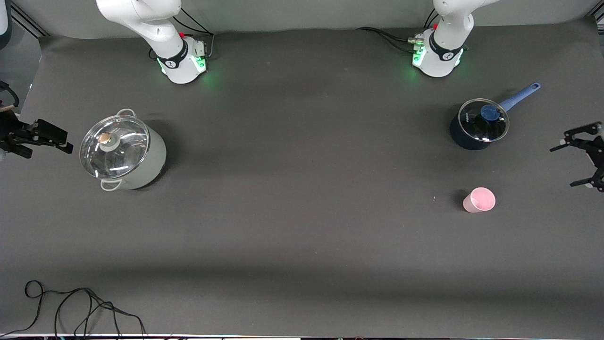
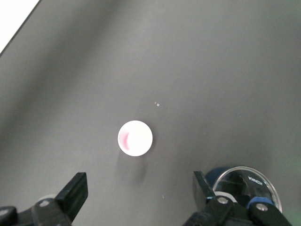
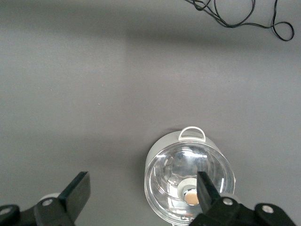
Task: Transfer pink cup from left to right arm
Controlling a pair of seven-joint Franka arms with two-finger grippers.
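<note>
While the pink cup (image 1: 479,199) stands upright and alone on the dark table (image 1: 302,236), toward the left arm's end, nothing touches it. Its open mouth faces up, and in the left wrist view the pink cup (image 2: 135,138) shows from above as a pale round rim with a pink shade inside. Near it, farther from the front camera, stands a small dark blue saucepan (image 1: 478,124) with a glass lid and a blue handle that points toward the table's edge. The left gripper (image 1: 584,157) hangs in the air at the left arm's end of the table, apart from the cup, and its fingers (image 2: 75,190) are spread wide with nothing between them. At the right arm's end, a large pale green pot (image 1: 123,150) with a glass lid and two loop handles stands on the table. The right gripper (image 1: 35,137) hangs just beside this pot, at the table's edge, and its fingers (image 3: 77,189) are also spread wide and empty. A thin black cable (image 1: 80,307) lies in loops on the table, nearest to the front camera.
</note>
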